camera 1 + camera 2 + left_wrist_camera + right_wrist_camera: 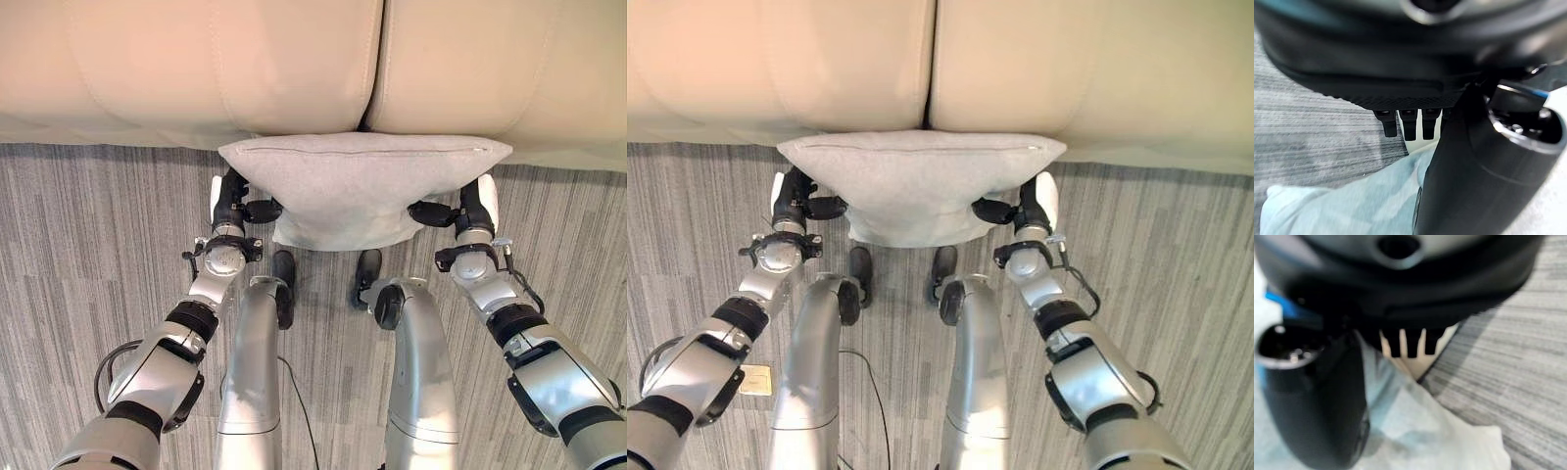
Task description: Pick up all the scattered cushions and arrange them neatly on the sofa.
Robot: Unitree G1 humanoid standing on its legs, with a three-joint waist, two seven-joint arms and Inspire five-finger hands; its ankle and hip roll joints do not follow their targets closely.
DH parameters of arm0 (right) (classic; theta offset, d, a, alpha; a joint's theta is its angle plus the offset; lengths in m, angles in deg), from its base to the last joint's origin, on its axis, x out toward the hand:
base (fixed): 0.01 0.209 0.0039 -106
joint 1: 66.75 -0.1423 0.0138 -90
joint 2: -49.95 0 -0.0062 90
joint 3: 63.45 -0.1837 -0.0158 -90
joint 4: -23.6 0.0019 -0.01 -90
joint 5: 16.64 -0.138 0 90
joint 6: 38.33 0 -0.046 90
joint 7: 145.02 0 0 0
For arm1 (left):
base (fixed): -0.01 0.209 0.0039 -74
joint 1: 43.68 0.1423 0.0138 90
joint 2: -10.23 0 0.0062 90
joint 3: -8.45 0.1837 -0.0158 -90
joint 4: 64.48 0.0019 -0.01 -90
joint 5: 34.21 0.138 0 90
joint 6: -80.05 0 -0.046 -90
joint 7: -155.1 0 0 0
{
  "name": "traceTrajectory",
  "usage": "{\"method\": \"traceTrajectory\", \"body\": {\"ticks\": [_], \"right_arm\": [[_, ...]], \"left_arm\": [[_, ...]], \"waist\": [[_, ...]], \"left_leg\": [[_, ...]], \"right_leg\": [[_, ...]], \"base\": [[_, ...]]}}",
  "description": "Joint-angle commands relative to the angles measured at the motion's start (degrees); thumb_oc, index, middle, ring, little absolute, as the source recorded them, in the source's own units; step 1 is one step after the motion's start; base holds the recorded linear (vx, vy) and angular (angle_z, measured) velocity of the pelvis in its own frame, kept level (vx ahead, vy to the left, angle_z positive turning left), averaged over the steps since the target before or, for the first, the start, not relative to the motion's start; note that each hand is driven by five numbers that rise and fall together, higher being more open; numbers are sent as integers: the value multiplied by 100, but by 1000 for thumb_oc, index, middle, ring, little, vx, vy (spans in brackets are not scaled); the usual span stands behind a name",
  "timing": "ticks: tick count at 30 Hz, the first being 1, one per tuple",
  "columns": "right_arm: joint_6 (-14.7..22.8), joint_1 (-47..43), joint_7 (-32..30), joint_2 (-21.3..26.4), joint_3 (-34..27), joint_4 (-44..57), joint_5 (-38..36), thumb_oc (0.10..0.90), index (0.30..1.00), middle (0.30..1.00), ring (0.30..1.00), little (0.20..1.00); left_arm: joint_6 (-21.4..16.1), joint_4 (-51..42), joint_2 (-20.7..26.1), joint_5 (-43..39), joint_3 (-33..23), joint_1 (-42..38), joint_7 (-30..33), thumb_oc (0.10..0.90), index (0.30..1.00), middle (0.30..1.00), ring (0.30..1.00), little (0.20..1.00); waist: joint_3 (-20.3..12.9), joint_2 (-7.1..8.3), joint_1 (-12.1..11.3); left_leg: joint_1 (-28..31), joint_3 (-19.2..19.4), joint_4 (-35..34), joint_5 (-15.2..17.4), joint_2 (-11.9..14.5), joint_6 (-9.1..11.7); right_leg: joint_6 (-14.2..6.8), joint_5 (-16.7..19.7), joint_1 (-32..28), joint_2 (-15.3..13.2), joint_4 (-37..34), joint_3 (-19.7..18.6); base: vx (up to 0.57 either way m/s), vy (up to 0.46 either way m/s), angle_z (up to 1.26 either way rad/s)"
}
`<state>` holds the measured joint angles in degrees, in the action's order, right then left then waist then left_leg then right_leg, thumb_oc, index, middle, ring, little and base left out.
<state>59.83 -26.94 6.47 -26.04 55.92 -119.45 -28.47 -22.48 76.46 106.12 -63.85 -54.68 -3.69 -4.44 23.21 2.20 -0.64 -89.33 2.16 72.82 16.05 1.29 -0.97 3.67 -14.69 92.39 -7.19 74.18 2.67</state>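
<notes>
Cushion [362, 186] pale grey, plain, w/ seam line near top edge. Sofa [196, 69] behind it cream/beige, plain. Floor [88, 245] below sofa grey, fine streaked stripes.

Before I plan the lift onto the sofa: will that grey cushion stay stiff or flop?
Probably soft: the grey cushion sags between the left hand and right hand, its lower edge drooping. It looks light for its bulk, held at its two ends alone. The fabric seems matte, so likely not slippery.
</notes>
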Motion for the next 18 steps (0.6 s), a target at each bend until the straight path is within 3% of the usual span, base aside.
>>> {"method": "traceTrajectory", "body": {"ticks": [1,2,3,4,6,7,8,9,10,11,12,16,18], "right_arm": [[479,-729,-61,-640,221,663,246,800,900,900,900,900],[472,-721,-53,-730,230,651,220,800,900,900,900,900],[472,-733,-46,-803,241,647,194,728,792,792,792,792],[480,-724,-38,-892,234,651,144,593,589,589,589,589],[473,-752,-8,-982,254,652,135,488,432,432,432,432],[456,-754,28,-987,274,690,156,400,300,300,300,300],[453,-733,57,-954,266,757,159,400,300,300,300,300],[450,-710,59,-938,239,795,162,400,300,300,300,300],[471,-688,51,-909,192,848,160,400,300,300,300,300],[469,-682,51,-907,190,854,161,400,300,300,300,300],[502,-607,49,-824,70,995,160,400,300,300,300,300],[554,-295,100,-607,-122,1469,388,400,300,300,300,300],[543,-139,120,-576,-162,1595,492,400,300,300,300,300]], "left_arm": [[-545,-387,-493,-205,57,-383,-84,800,900,900,900,900],[-568,-440,-600,-311,42,-354,-83,800,900,900,900,900],[-587,-471,-716,-403,39,-348,-73,800,900,900,900,900],[-609,-513,-844,-533,27,-334,-59,800,900,900,900,900],[-662,-608,-1008,-696,-3,-345,-31,800,900,900,900,900],[-694,-753,-1087,-833,-30,-343,-66,800,900,900,900,900],[-702,-864,-1084,-882,-47,-332,-80,736,804,804,804,804],[-721,-930,-1067,-900,-63,-317,-67,587,580,580,580,580],[-731,-976,-1061,-940,-95,-308,-87,587,580,580,580,580],[-730,-978,-1061,-941,-94,-305,-88,436,354,354,354,354],[-749,-1081,-973,-923,-160,-270,-111,400,300,300,300,300],[-801,-1490,-784,-845,-349,27,-236,400,300,300,300,300],[-827,-1575,-804,-844,-404,171,-276,400,300,300,300,300]], "waist": [[-289,-63,-50],[-310,-64,-49],[-327,-60,-48],[-348,-60,-47],[-387,-58,-52],[-431,-52,-49],[-458,-48,-47],[-481,-48,-46],[-511,-45,-42],[-514,-47,-44],[-610,-50,-37],[-1051,-123,-42],[-1083,-119,-39]], "left_leg": [[-62,-66,-307,187,-162,-69],[-62,-72,-328,174,-174,-68],[-62,-73,-350,162,-180,-65],[-62,-87,-376,138,-192,-63],[-62,-114,-415,111,-215,-59],[-62,-141,-471,63,-225,-45],[-62,-162,-491,40,-227,-35],[-62,-174,-502,30,-228,-32],[-62,-191,-520,13,-235,-26],[-62,-193,-523,10,-236,-25],[-62,-231,-611,-33,-223,-6],[56,-253,-1174,-228,-166,76],[329,-218,-1452,-295,-165,105]], "right_leg": [[-357,-82,-424,95,-492,-206],[-363,-63,-429,97,-508,-201],[-367,-40,-430,99,-532,-192],[-369,-15,-426,102,-551,-188],[-381,28,-424,113,-591,-185],[-399,86,-429,111,-630,-168],[-405,115,-439,120,-656,-165],[-413,137,-444,123,-670,-155],[-422,159,-450,136,-683,-151],[-422,161,-451,136,-687,-149],[-447,218,-474,143,-773,-116],[-521,321,-662,123,-1366,56],[-537,360,-915,118,-1605,85]], "base": [[0,0,0],[0,0,0],[-26,-8,3],[0,0,0],[-15,-4,1],[0,0,0],[0,0,0],[0,0,0],[0,0,0],[0,0,0],[0,0,0],[-21,8,-1],[-80,4,-1]]}}
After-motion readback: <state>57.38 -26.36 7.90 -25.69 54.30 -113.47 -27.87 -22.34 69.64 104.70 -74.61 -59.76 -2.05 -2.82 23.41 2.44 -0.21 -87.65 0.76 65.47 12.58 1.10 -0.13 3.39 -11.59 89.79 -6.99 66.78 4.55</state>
